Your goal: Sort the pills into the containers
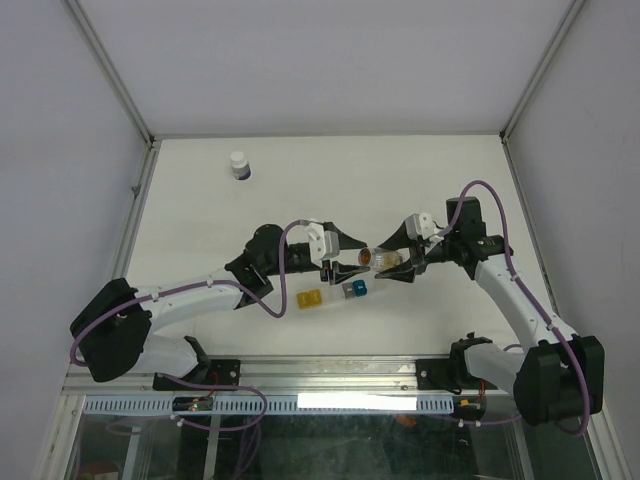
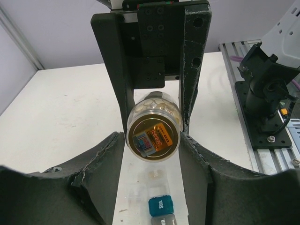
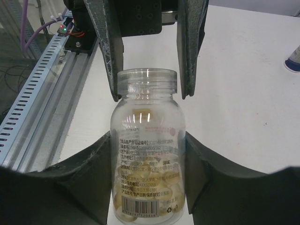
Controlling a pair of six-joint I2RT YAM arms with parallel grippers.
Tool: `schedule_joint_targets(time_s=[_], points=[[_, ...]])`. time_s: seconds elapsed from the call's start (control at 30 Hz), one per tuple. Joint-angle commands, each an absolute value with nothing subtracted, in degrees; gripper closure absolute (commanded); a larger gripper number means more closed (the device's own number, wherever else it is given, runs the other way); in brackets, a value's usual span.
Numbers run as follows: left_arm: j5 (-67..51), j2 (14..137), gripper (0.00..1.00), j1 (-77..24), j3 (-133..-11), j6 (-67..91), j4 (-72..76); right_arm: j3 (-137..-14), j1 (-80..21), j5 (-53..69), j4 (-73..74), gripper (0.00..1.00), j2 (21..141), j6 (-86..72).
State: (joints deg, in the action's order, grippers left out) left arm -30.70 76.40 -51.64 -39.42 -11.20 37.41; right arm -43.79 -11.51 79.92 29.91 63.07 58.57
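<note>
Two grippers of yours meet above the middle of the white desk (image 1: 200, 210). Nearest you, on the desk just in front of them, lies the short strip of small translucent plastic pillbox cubes (image 1: 331, 294). The yellow cube (image 1: 308, 298) is toward its left and the blue cube (image 2: 161, 205) toward its right, with clear ones joined beside the blue. Above the desk hangs the small clear plastic vial (image 1: 383, 258), lying roughly level, and the tan-orange pills (image 3: 150, 183) are heaped inside it toward its base. Your right gripper (image 3: 149, 140) is clamped round the vial's body, with the label and barcode facing its camera. Your left gripper (image 2: 152, 140) faces it from the other side. Its fingers (image 3: 105, 47) are closing round the end of the vial that faces it, but it is not yet grasping the vial. Far off, near the desk's back-left corner, a small dark bottle with a white cap (image 1: 239, 165) stands well apart.
</note>
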Motion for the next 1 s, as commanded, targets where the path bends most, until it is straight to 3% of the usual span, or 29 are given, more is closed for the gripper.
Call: schedule_joint_targets(time_s=[0.0,0.13,0.3,0.5,0.6,0.83,0.97], points=[[-31.6,76.8,0.50,-51.1,-42.2,-9.0,41.4,-44.4,-11.8,81.7,29.4,1.00,62.8,59.7],[-31.4,77.1,0.51,-51.1,-42.4,-7.1,42.1,-44.4,-11.8,81.7,29.4,1.00,62.8,59.6],[-31.3,77.0,0.61,-51.2,-42.2,-2.0,44.4,-44.4,-11.9,80.9,29.1,1.00,62.8,59.2],[-26.8,75.9,0.91,-52.0,-40.2,9.5,48.6,-44.2,-11.9,78.8,26.3,1.00,62.7,55.6],[-17.8,74.0,1.00,-54.6,-39.4,12.0,46.2,-44.1,-11.9,77.2,24.5,1.00,62.8,53.2],[14.4,72.9,1.00,-63.2,-42.5,19.7,29.8,-44.1,-11.8,75.3,21.7,1.00,62.7,49.1],[27.1,74.4,1.00,-66.3,-41.5,25.0,30.5,-43.9,-11.9,74.1,20.5,1.00,62.7,47.8]])
